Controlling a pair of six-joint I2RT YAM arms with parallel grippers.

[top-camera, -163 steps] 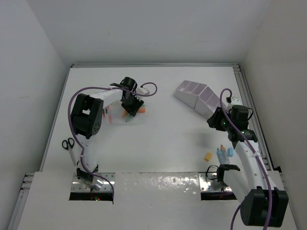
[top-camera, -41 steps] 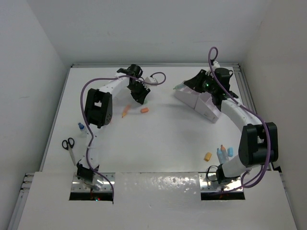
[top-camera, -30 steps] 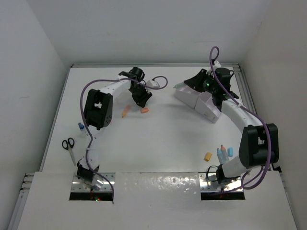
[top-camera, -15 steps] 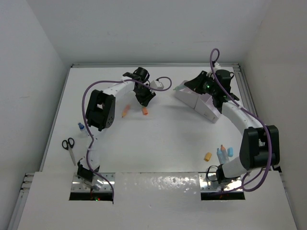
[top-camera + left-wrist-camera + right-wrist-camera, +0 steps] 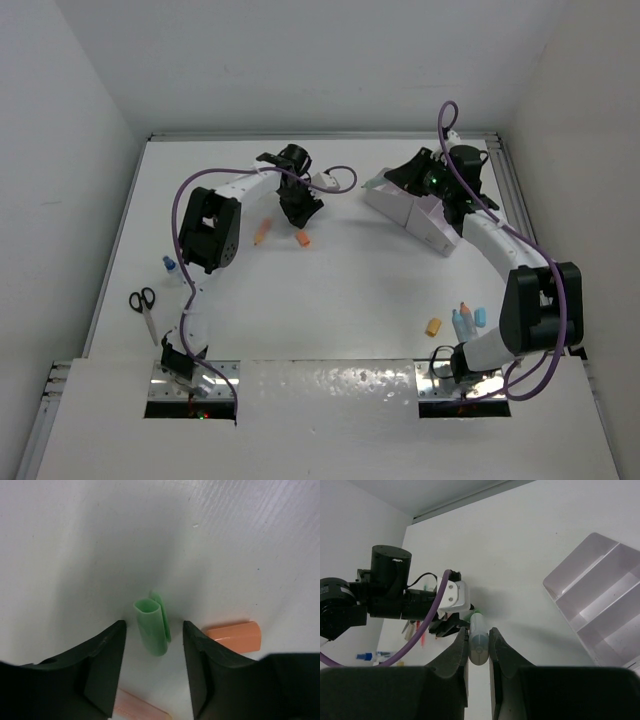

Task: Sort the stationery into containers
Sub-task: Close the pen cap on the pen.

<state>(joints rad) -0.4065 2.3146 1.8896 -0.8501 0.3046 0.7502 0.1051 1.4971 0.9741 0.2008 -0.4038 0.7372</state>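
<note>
Green cap between left gripper [image 5: 154,624] jaws, hidden overhead

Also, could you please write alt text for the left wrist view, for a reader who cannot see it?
The left gripper, its black fingers open, straddles a short green piece on the white table. A short orange piece lies beside the finger on the picture's right.

Bright, diffuse light from overhead, with soft shadows. A grey shadow pools on the table [image 5: 100,550] ahead of the fingers [image 5: 102,665] of the left gripper [image 5: 153,635], whose near edges blur. Glare speckles the metal plate [image 5: 330,385].
</note>
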